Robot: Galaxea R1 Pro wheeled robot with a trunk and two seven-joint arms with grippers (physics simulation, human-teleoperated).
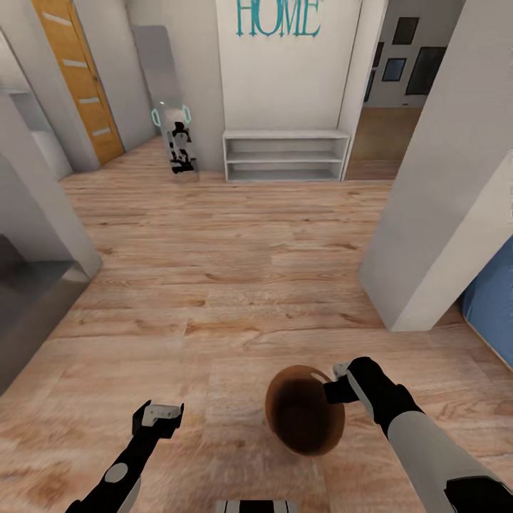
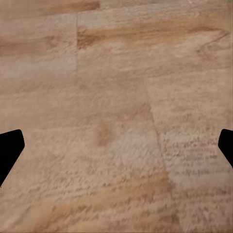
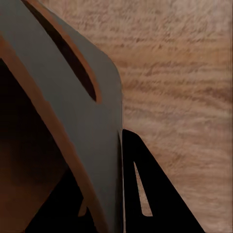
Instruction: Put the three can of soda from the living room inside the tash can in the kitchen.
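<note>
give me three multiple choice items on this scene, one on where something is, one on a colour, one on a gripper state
1. Where is the tash can?
A. on the white shelf
B. at the right gripper, above the wood floor
C. beside the orange door

2. What colour are the HOME letters on the far wall?
A. teal
B. red
C. black

3. How is the left gripper?
A. shut on a soda can
B. shut on the bin
C. open with nothing in it

Answers:
1 B, the head view shows the right gripper at the bin's rim, and the right wrist view shows the rim between its fingers.
2 A, the letters read teal on the white wall.
3 C, the left wrist view shows its fingertips wide apart over bare floor.
</note>
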